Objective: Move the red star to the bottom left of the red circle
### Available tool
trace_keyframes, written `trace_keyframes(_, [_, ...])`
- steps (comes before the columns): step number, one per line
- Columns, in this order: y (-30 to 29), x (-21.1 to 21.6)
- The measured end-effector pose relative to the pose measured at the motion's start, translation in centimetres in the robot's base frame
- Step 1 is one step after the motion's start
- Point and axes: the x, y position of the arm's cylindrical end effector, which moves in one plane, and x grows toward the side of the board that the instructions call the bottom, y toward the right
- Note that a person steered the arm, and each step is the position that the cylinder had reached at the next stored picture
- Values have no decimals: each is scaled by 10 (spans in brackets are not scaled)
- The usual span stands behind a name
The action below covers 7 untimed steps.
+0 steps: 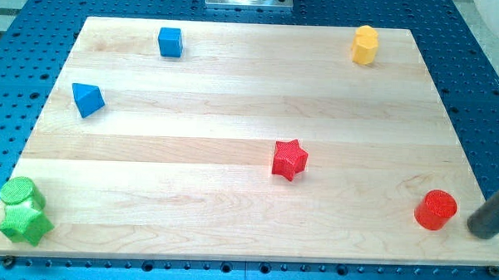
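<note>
The red star (289,159) lies on the wooden board (235,90) a little right of its middle. The red circle (435,210) stands near the board's bottom right corner, right of and below the star. My rod comes in from the view's right edge, and my tip (480,227) is just right of the red circle, close to it, with a small gap. The tip is far from the red star.
A blue cube (170,42) sits at the top left and a blue triangle (87,99) at the left. A yellow hexagon block (364,44) is at the top right. A green circle (20,193) and a green star (24,224) sit together at the bottom left corner.
</note>
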Motion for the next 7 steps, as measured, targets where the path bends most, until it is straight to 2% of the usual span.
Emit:
trace_keyframes(1, [-7, -6])
trace_keyframes(2, [11, -86])
trace_keyframes(3, [-52, -134])
trace_keyframes(4, [-144, -140])
trace_keyframes(5, [-221, -124])
trace_keyframes(6, [-235, -87])
trace_keyframes(7, [-258, -95])
